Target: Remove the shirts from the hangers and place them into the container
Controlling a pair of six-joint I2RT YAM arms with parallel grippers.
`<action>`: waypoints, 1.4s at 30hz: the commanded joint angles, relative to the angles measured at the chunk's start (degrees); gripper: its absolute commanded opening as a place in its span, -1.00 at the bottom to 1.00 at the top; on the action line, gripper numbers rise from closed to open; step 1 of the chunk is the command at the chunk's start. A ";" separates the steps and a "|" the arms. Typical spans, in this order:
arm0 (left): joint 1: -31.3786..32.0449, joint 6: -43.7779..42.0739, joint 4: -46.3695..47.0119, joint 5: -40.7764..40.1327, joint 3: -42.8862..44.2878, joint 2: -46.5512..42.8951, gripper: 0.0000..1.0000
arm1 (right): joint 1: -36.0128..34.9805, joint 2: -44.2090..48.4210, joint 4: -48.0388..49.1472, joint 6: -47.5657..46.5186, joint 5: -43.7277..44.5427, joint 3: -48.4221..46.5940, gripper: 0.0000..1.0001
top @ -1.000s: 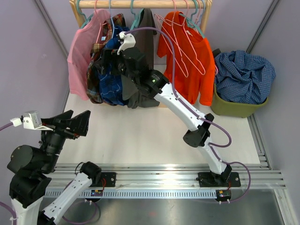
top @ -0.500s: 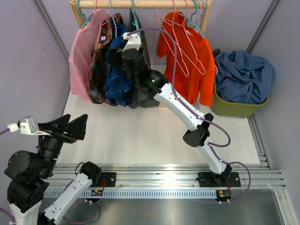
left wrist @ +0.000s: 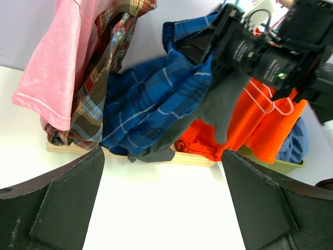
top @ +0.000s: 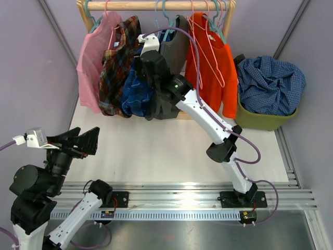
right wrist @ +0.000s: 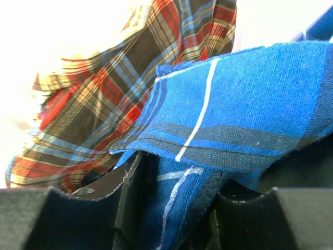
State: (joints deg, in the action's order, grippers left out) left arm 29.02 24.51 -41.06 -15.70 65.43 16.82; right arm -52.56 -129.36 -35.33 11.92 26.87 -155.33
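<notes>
The top external view sits above and behind the arm bases, looking down and forward across the whole table (top: 156,151) to the wooden rail (top: 156,4) at the far edge. The left wrist view rides low at the near left and faces the hanging row from well back, with the left gripper (left wrist: 162,156) framing its bottom corners. The right wrist view is pressed close against the blue plaid shirt (right wrist: 250,99), so cloth fills it. Its upper left is washed out, perhaps by glare. All three views share that shirt.

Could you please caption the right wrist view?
Right gripper straddles a fold of the blue plaid shirt, beside the red-brown plaid shirt.
</notes>
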 commanded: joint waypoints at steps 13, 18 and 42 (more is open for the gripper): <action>-0.10 1.15 3.26 0.50 -1.62 1.02 0.98 | 0.44 8.50 -1.31 -17.28 -5.87 1.16 -1.00; -0.10 1.50 3.79 0.85 -2.23 1.11 0.98 | 0.44 15.17 -2.12 -23.95 -8.94 11.05 -1.00; -0.10 2.21 7.40 2.61 -3.12 3.57 0.98 | 1.67 41.11 5.31 -26.35 -41.89 27.19 -1.00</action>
State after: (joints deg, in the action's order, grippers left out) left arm 29.02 26.61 -36.45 -14.22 62.19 19.57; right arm -50.87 -94.35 -32.60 -15.77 -5.93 -124.07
